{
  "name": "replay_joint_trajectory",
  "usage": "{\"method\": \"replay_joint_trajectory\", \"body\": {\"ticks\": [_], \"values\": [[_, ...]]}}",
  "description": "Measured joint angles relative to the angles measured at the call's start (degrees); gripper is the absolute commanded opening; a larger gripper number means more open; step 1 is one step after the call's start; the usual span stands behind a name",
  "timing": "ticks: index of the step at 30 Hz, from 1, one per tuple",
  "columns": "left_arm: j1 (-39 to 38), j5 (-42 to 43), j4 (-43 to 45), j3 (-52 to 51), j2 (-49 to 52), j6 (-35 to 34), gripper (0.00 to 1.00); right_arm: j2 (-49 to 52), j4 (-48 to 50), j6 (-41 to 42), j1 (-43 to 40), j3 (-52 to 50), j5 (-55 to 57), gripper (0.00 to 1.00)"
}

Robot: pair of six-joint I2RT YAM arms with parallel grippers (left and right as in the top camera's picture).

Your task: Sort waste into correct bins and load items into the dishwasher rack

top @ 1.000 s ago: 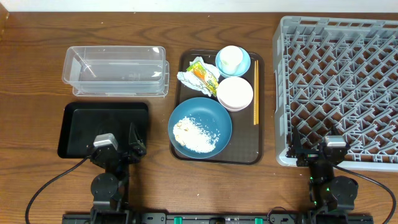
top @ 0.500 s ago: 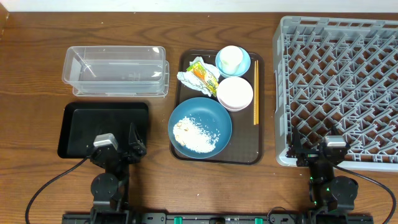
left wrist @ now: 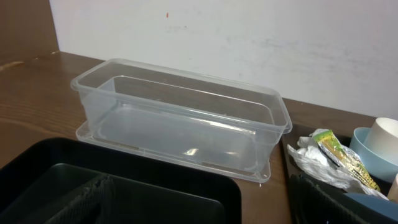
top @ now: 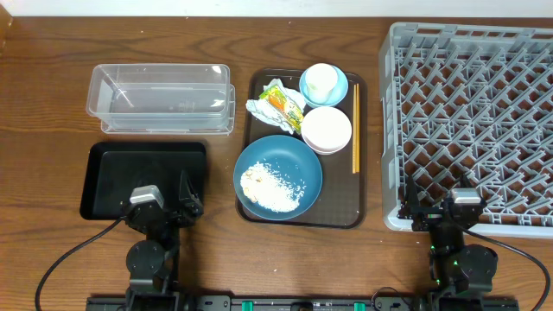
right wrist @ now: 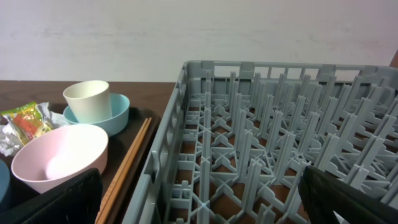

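Change: nothing is seen to have moved since the earlier frames; arms and things lie as before.
Left arm (top: 147, 204): parked at the near edge of the counter (top: 43, 104), at 6 o'clock of the black tray (top: 108, 177); its jaws are spread wide and nothing is held.
Right arm (top: 462, 207): parked at the near left corner of the dishwasher rack (top: 475, 121); its jaws are spread wide and nothing is held.
Bins: the clear tub (top: 160, 98) is set at 12 o'clock of the black tray.
Serving tray (top: 346, 206): placed between the bins and the rack.
Waste: rice-like crumbs (top: 272, 186) are held in the dark-blue bowl (top: 304, 160), at 7 o'clock on the serving tray; the napkin (top: 261, 108) and wrapper (top: 283, 102) are at 11 o'clock, touching.
Items: the light-blue bowl (top: 339, 91), with a white cup (top: 320, 80) in it, is at 1 o'clock; the pinkish bowl (top: 326, 130) is just below it; the chopsticks (top: 355, 130) are laid along the 3 o'clock edge.
Writing: the wrapper's print cannot be read.
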Motion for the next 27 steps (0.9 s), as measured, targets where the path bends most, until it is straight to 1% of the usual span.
{"method": "replay_joint_trajectory", "body": {"ticks": [13, 16, 20, 22, 24, 27], "values": [[0.0, 0.0, 0.0, 0.0, 0.0, -0.02, 0.92, 0.0, 0.0, 0.0, 0.0, 0.0, 0.02, 0.99], [0.0, 0.55, -0.02, 0.0, 0.0, -1.6, 0.92, 0.0, 0.0, 0.0, 0.0, 0.0, 0.02, 0.99], [0.0, 6.88, -0.28, 0.0, 0.0, -8.11, 0.92, 0.0, 0.0, 0.0, 0.0, 0.0, 0.02, 0.99], [0.0, 11.43, -0.28, -0.04, 0.02, -13.0, 0.92, 0.0, -0.02, 0.0, 0.0, 0.0, 0.02, 0.99], [0.0, 16.85, 0.44, -0.04, 0.04, -19.93, 0.92, 0.0, 0.0, 0.0, 0.0, 0.0, 0.0, 0.99], [0.0, 21.97, 0.79, -0.04, 0.04, -30.62, 0.92, 0.0, 0.0, 0.0, 0.0, 0.0, 0.0, 0.99]]}}
